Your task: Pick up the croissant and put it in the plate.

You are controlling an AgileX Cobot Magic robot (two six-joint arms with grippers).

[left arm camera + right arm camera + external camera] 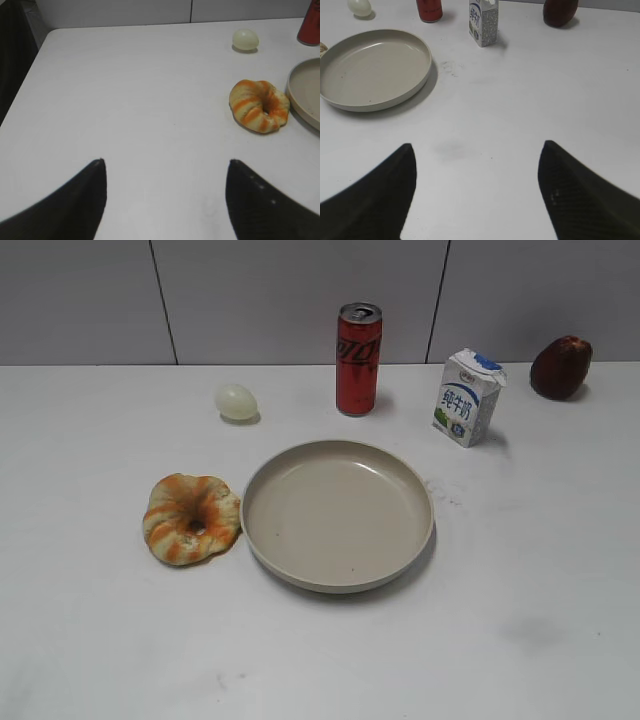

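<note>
The croissant (192,518) is a ring-shaped cream pastry with orange-brown streaks. It lies on the white table just left of the plate (262,475), close to its rim. The plate is a large beige dish and is empty. In the left wrist view the croissant (259,105) lies ahead and to the right of my left gripper (166,162), which is open and empty over bare table. In the right wrist view the plate (420,47) is ahead to the left of my right gripper (477,145), which is open and empty. Neither gripper shows in the exterior view.
A pale egg (236,401), a red can (358,358), a white and blue milk carton (467,397) and a dark red fruit (561,367) stand along the back by the wall. The table's left edge shows in the left wrist view (22,85).
</note>
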